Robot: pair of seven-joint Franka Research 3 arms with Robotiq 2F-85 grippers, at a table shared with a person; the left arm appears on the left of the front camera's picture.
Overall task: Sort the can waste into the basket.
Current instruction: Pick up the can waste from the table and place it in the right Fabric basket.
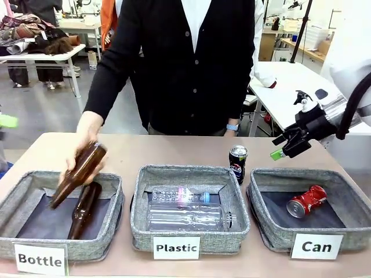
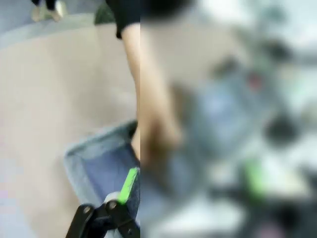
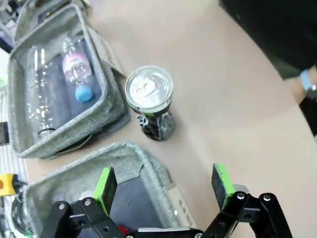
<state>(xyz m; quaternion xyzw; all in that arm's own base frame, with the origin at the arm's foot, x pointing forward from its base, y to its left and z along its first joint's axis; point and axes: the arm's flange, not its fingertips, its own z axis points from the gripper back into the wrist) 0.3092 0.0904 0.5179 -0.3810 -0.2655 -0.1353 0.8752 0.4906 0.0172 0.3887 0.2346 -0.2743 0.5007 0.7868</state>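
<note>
Three grey woven baskets lined the near edge of the tabletop [image 1: 174, 153], with the one signed "Can" [image 1: 264, 223] at the near right corner. A dented red can [image 1: 307, 201] lay on its side on that basket's dark lining. A black-blue can [image 1: 237, 162] stood upright on the bare tabletop, just behind the gap between the "Can" basket and the middle basket signed "Plastic" [image 1: 139, 220], which held clear plastic bottles [image 1: 185, 217]. The right tool [image 3: 164, 174] hovered above the far rim of the "Can" basket, toward the tabletop's right edge. Its green-padded fingers were spread wide with nothing between them, and the standing can sat apart, ahead of them. At the near left corner, a person's hand [image 1: 81, 152] reached across from the far edge and held a brown glass bottle [image 1: 81, 174] tilted over the basket signed "Bottle" [image 1: 11, 202], where another brown bottle [image 1: 84, 211] already lay. The left tool [image 2: 193, 176] hung off the tabletop's left edge near that basket, its fingers apart, though half of its wrist view was blurred.
</note>
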